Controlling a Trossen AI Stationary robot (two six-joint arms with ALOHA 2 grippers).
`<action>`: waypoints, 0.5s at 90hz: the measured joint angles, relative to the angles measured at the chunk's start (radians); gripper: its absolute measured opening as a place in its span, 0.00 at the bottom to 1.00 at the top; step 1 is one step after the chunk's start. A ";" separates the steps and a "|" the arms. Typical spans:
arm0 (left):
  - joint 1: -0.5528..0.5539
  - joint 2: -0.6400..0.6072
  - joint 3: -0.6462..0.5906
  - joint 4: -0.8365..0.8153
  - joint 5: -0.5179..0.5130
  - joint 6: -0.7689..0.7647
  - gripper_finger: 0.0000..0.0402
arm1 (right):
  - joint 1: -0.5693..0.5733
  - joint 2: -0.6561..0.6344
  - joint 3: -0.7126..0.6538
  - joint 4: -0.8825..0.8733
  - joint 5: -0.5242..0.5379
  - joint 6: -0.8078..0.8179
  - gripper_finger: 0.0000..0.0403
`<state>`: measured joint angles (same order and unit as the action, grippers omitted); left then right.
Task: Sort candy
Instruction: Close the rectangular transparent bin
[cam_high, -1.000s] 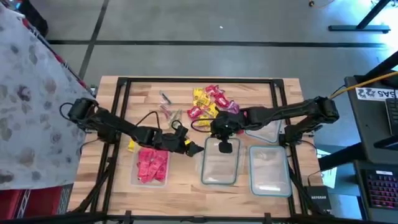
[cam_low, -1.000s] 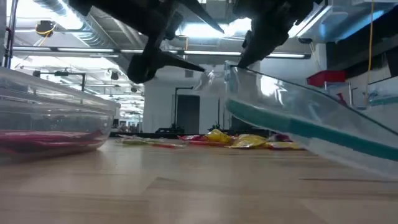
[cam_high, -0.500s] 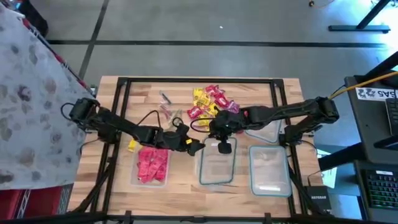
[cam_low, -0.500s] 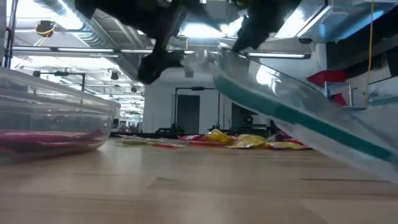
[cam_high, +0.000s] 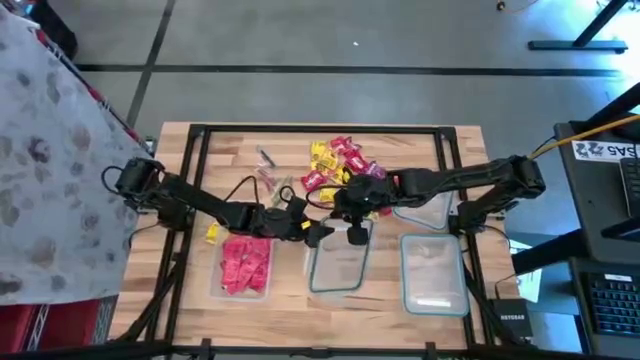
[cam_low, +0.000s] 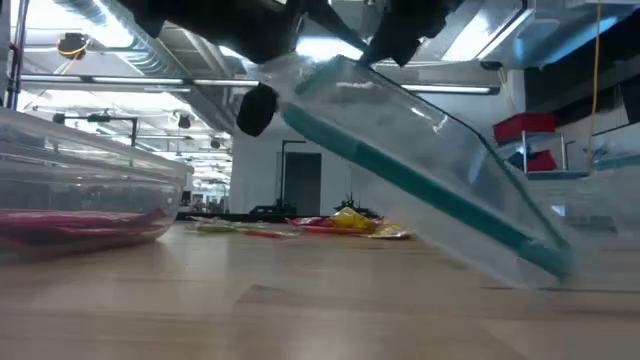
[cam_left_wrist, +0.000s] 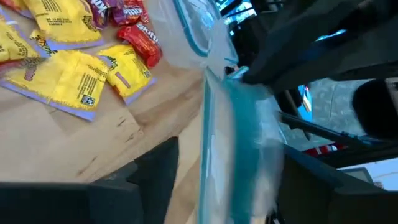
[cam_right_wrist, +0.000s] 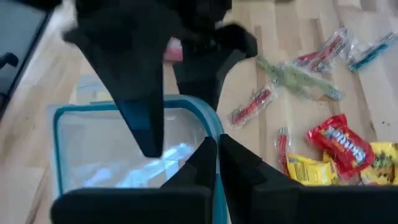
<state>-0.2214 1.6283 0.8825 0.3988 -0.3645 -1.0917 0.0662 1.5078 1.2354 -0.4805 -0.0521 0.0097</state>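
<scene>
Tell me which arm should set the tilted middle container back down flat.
Right. The right end effector is pinching the rim of the tilted container, its far edge lifted in the low view. The left end effector sits just beside that rim without a visible grip.

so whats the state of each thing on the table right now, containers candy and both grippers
clear teal-rimmed plastic container in the middle: empty, tilted, far edge lifted
right gripper: shut on that container's rim
left gripper: at the same container's raised edge, grip unclear
clear plastic container on the left: flat, holds red/pink candy
clear plastic container on the right: flat, empty
loose pile of yellow, red and purple wrapped candy: unsorted on the table
</scene>
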 joint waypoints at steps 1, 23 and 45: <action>0.000 0.000 0.000 0.000 0.001 0.000 0.45 | 0.000 0.000 0.003 -0.001 0.000 0.000 0.00; -0.001 0.001 0.000 -0.007 0.004 -0.017 0.05 | -0.002 0.000 0.055 0.009 0.003 0.000 0.00; -0.006 0.001 -0.002 -0.027 0.006 -0.036 0.05 | -0.007 0.000 0.097 -0.036 -0.001 0.018 0.02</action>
<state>-0.2271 1.6295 0.8810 0.3718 -0.3584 -1.1272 0.0593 1.5082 1.3324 -0.5161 -0.0530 0.0275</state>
